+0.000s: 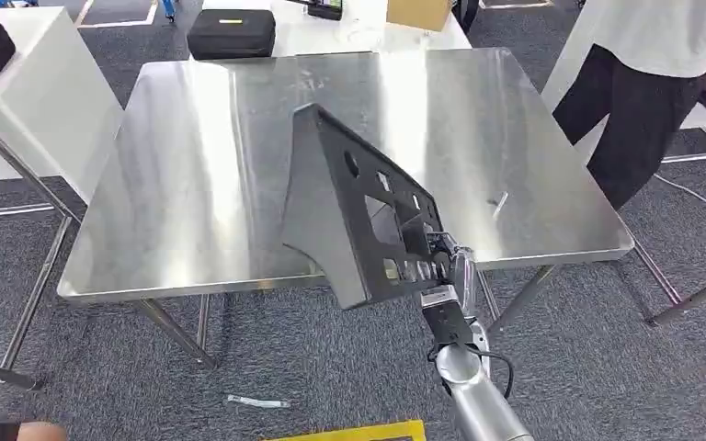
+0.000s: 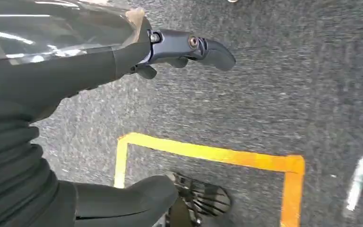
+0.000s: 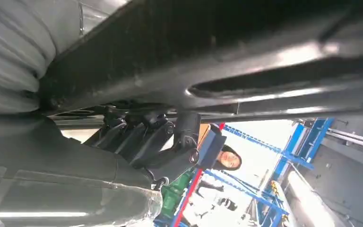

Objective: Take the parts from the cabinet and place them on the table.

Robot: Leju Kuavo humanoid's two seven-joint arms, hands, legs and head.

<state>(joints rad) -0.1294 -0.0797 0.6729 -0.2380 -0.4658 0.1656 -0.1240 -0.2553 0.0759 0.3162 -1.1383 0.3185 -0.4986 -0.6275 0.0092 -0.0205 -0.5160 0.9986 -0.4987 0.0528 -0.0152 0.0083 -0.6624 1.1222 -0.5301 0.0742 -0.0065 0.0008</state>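
One black part (image 1: 358,216), a flat bracket w/ cut-outs, is gripped by the right robot hand (image 1: 434,266) at its near end. It's tilted up on edge, far corner over mid-bench, near end past the 6 o'clock edge of the steel bench (image 1: 193,184). Right wrist cam: dark fingers (image 3: 142,137) curled under the part's edge. Left robot hand (image 2: 184,47) hangs over grey carpet, fingers apart, holding nothing. Person (image 1: 648,73) stands at 2 o'clock; black case (image 1: 231,33) at 11 o'clock.
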